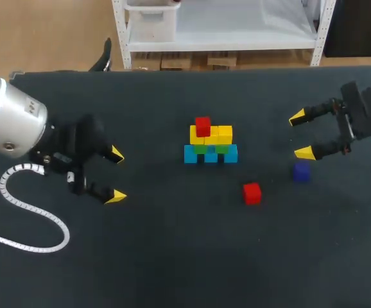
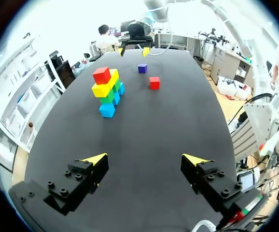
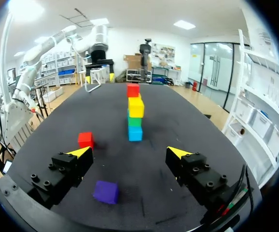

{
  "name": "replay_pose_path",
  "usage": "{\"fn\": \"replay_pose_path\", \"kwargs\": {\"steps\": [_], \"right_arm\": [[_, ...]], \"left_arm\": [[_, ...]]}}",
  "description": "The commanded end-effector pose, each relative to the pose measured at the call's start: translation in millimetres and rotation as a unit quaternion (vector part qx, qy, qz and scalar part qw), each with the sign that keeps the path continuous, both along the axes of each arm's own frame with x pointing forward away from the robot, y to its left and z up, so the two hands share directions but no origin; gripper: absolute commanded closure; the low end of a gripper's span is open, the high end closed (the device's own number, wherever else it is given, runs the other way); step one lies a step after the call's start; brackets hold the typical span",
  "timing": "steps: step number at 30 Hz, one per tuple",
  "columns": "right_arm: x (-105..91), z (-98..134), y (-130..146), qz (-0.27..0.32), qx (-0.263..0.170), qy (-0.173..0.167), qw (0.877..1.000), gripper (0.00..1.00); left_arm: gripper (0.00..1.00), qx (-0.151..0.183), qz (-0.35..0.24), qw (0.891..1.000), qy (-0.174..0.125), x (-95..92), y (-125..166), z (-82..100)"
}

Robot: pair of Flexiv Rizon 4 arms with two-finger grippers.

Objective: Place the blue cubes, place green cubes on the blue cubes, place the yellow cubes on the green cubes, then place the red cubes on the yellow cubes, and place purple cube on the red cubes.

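Standing near the middle of the table (image 1: 172, 256) is the stepped stack: a bottom row of blue cubes (image 1: 211, 155), green cubes (image 1: 201, 149) on them, yellow cubes (image 1: 225, 134) over the green, and a single top red cube (image 1: 203, 126) sitting on the yellow layer toward the end nearer my left arm. A loose red cube (image 1: 252, 193) lies alone on the table, apart from the stack on my right arm's side. The purple cube (image 1: 301, 171) rests on the table farther to that side, well clear of the loose red cube and close by one yellow tip of the right gripper (image 1: 300, 135), whose fingers are spread wide and hold nothing. The left gripper (image 1: 115, 175) hangs over the table well apart from the stack, its fingers likewise spread wide and empty, pointing toward the cubes.
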State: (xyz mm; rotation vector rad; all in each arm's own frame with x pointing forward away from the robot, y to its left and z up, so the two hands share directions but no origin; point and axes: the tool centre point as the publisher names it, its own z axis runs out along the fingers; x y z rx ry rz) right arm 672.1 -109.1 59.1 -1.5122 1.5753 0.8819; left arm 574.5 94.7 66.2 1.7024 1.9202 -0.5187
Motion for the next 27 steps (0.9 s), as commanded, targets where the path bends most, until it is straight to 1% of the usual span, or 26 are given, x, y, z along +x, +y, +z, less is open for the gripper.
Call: {"fn": "replay_pose_path", "kwargs": {"steps": [1, 4, 6, 11, 15, 17, 19, 22, 27], "right_arm": [[-19.2, 2.6, 13.5, 0.014, 0.006, -0.006, 1.000, 0.00], [-39.3, 2.0, 25.0, 0.038, -0.004, -0.012, 0.999, 0.00], [-51.5, -1.7, 31.0, 0.053, -0.007, -0.006, 0.999, 0.00], [-82.0, -16.4, 44.4, 0.075, -0.022, 0.012, 0.997, 0.00], [-102.1, -32.3, 55.2, 0.092, -0.035, 0.017, 0.995, 0.00], [-106.1, -40.0, 60.6, 0.101, -0.032, 0.017, 0.994, 0.00], [-105.7, -44.4, 65.9, 0.107, -0.025, 0.016, 0.994, 0.00], [-100.6, -46.7, 73.7, 0.112, -0.018, 0.008, 0.994, 0.00], [-90.4, -52.9, 81.5, 0.114, -0.013, 0.004, 0.993, 0.00]], "left_arm": [[0.00, -0.004, -0.001, 1.000, -0.001, -0.1, 1.6, -0.5], [0.00, -0.004, -0.001, 1.000, -0.001, -0.1, 1.6, -0.5], [0.00, -0.004, -0.001, 1.000, -0.001, -0.1, 1.6, -0.5], [0.00, -0.004, -0.001, 1.000, -0.001, -0.1, 1.6, -0.5], [0.00, -0.004, -0.001, 1.000, -0.001, -0.1, 1.6, -0.5], [0.00, -0.004, -0.001, 1.000, -0.001, -0.1, 1.6, -0.5], [0.00, -0.004, -0.001, 1.000, -0.001, -0.1, 1.6, -0.5], [0.00, -0.004, -0.001, 1.000, -0.001, -0.1, 1.6, -0.5], [0.00, -0.004, -0.001, 1.000, -0.001, -0.1, 1.6, -0.5]]}}
